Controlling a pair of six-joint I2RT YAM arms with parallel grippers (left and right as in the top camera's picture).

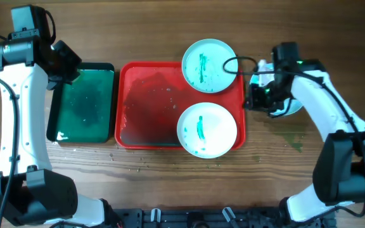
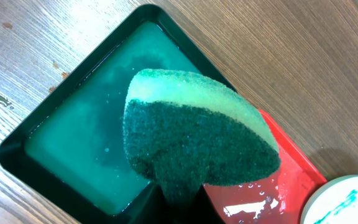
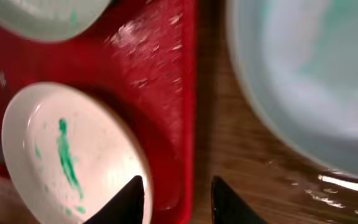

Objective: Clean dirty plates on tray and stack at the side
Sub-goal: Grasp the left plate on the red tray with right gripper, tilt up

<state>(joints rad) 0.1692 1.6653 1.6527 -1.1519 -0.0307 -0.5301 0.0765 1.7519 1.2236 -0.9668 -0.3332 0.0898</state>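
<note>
In the right wrist view the blurred plate (image 3: 303, 74) on the table (image 3: 241, 168) is cut off by the top and right edges. From overhead the right arm (image 1: 315, 95) covers most of it. Another plate (image 3: 42, 15) is cropped at the top edge. The sponge (image 2: 197, 134) hides the fingertips of the left hand (image 2: 174, 199).

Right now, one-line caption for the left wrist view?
Left gripper holds the sponge over the dark green tray of cloudy liquid, red tray alongside.

A green-smeared plate (image 3: 67, 155) rests on the tray (image 3: 166, 81).
</note>
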